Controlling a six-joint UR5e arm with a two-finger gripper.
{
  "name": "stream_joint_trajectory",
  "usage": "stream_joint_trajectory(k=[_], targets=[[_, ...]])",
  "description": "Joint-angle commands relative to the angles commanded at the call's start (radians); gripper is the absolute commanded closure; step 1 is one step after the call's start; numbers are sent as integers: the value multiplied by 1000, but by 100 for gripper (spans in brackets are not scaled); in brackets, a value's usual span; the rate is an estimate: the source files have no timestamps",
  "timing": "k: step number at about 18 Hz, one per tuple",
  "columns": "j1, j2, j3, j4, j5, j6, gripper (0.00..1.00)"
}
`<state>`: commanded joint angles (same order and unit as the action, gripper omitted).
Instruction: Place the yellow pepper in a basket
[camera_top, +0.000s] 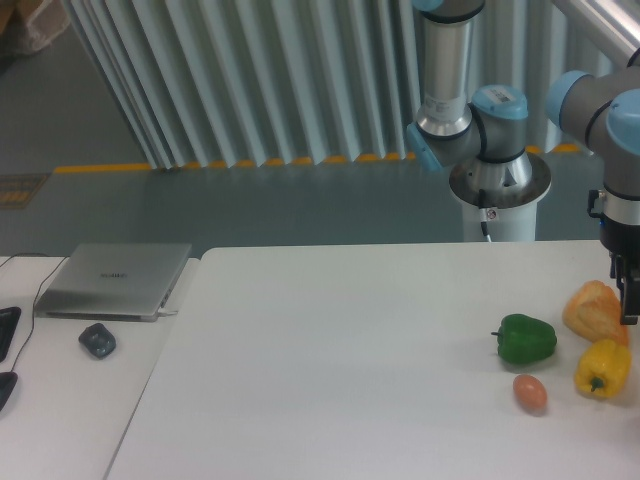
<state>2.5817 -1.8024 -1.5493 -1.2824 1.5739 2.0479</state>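
Observation:
The yellow pepper (603, 368) lies on the white table (340, 360) near its right edge, glossy, with its stem toward the lower left. My gripper (628, 300) hangs at the frame's right edge, high above the pepper and in front of the bread-like wedge. It is partly cut off by the frame, so I cannot tell whether its jaws are open. It holds nothing that I can see. No basket is in view.
A green bell pepper (527, 339) lies left of the yellow one. An orange-tan bread-like wedge (593, 310) sits behind it, and a small reddish egg-shaped item (530, 392) in front. A closed laptop (115, 280) and a mouse (97, 340) are on the left table.

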Motion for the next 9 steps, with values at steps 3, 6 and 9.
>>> stream_joint_trajectory(k=[3,6,9], targets=[[0,2,3,-3,0,2,0],[-3,2,2,3,2,2,0],[5,2,-2,8,2,0,0]])
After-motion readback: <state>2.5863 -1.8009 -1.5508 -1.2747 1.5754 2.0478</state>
